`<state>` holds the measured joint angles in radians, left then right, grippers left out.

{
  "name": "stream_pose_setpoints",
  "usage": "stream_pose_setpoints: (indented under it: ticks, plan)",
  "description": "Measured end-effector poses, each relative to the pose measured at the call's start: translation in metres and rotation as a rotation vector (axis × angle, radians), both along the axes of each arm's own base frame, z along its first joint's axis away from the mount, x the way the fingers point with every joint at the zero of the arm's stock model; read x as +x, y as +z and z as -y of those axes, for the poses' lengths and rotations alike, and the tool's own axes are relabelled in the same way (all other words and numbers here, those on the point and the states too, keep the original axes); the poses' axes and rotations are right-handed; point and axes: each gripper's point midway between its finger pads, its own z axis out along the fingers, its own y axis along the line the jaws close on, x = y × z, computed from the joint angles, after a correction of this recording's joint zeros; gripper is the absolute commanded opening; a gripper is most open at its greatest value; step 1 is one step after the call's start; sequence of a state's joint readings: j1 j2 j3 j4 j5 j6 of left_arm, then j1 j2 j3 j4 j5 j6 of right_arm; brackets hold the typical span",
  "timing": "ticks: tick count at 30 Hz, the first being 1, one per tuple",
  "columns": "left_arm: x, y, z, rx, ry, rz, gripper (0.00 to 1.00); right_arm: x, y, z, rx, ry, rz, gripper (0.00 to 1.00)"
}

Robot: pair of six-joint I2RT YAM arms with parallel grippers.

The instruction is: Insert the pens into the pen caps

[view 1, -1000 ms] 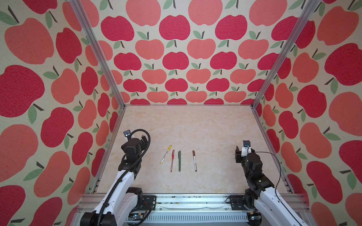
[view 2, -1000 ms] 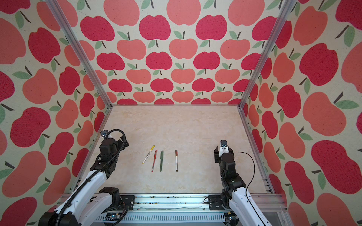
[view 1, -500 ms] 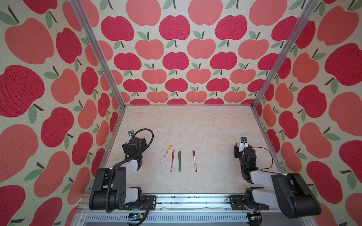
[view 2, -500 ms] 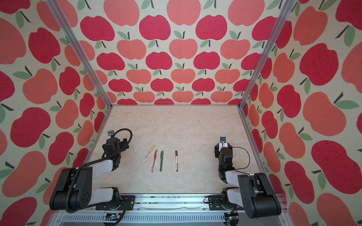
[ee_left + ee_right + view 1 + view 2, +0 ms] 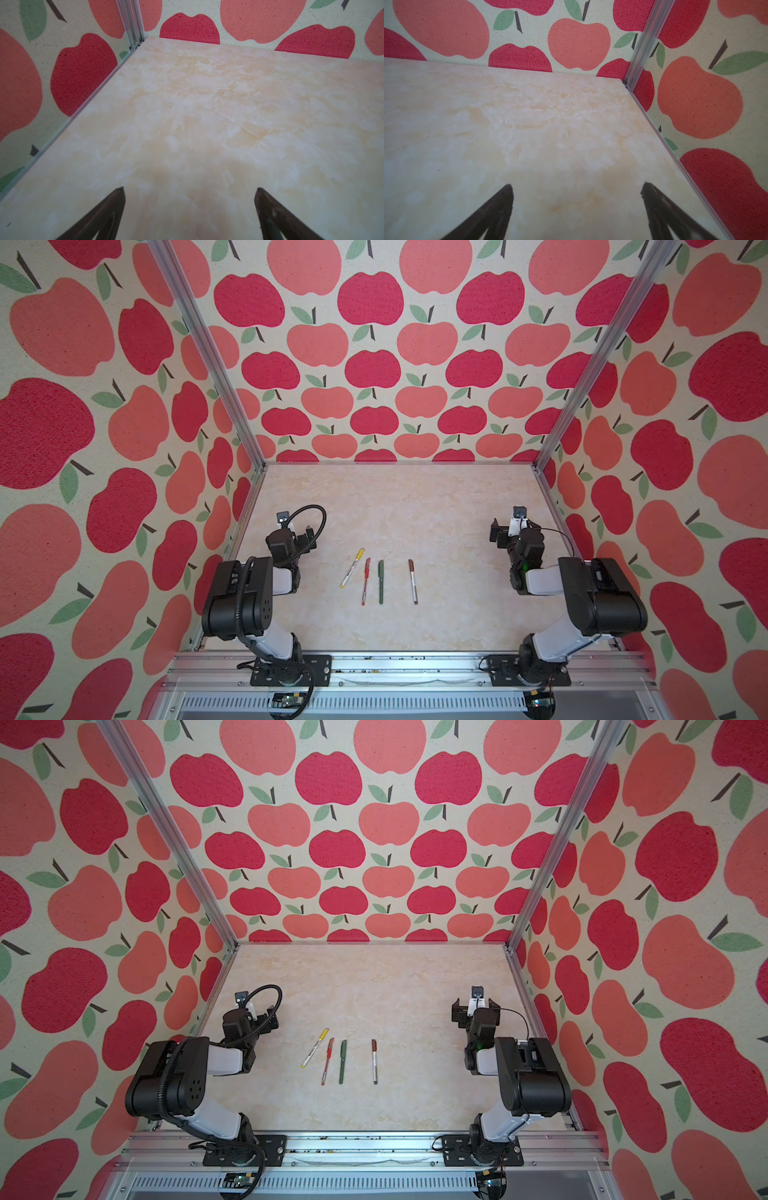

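Nothing legible in any view; white pen with yellow cap (image 5: pixel 351 569) (image 5: pixel 314 1049) has small dark marks along its barrel in both top views, too small to read; white pen with brown cap (image 5: pixel 412 582) (image 5: pixel 374 1062) likewise, marks on the barrel cannot be made out.
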<state>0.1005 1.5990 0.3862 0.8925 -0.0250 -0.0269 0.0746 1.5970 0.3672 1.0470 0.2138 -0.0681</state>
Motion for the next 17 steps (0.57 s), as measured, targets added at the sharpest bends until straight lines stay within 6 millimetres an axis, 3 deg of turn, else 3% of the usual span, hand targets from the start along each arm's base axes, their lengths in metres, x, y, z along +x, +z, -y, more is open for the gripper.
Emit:
stream_pose_setpoints:
  ticks: [12, 17]
  plan:
    - [0.005, 0.01, 0.012, 0.03, -0.033, 0.043, 0.99, -0.005, -0.011, -0.019, 0.002, 0.076, -0.045, 0.99]
    - [0.006, 0.012, 0.012, 0.036, -0.03, 0.05, 0.99, -0.006, -0.016, -0.016, 0.018, 0.098, -0.066, 0.99]
